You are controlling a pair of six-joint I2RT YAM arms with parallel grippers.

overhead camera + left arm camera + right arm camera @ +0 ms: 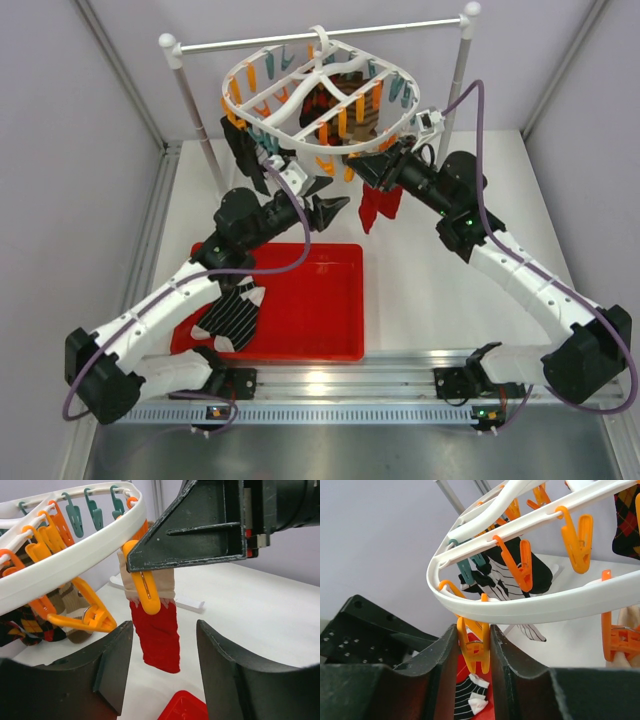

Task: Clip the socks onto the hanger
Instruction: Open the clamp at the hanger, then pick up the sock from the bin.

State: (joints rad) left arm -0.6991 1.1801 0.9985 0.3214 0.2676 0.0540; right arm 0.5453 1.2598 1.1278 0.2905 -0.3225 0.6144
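The white hanger point(75, 555) is hanging by its hook from a white rod point(320, 35) at the back of the table point(430, 290), and its orange and teal clips are dangling under the rim. The right gripper point(474, 627) is reaching up to the front rim, and its two fingers are pressing from both sides on one orange clip point(476, 652), so it is clenched on this clip. In the left wrist view, the lower end of this clip is lying over the top of a dark red sock point(157, 640), where a beige band is showing; I cannot tell if the clip is really biting the cloth. The sock is hanging straight down below the rim, above the table. The left gripper point(164, 625) is moving, released, just below, its fingers spread wide on either side of the sock and not touching it. A black striped sock point(235, 318) is lying in the red tray point(320, 310) at the near side, partly under the left arm. Other socks are already hanging from clips on the hanger, among them a brown striped one point(70, 605).
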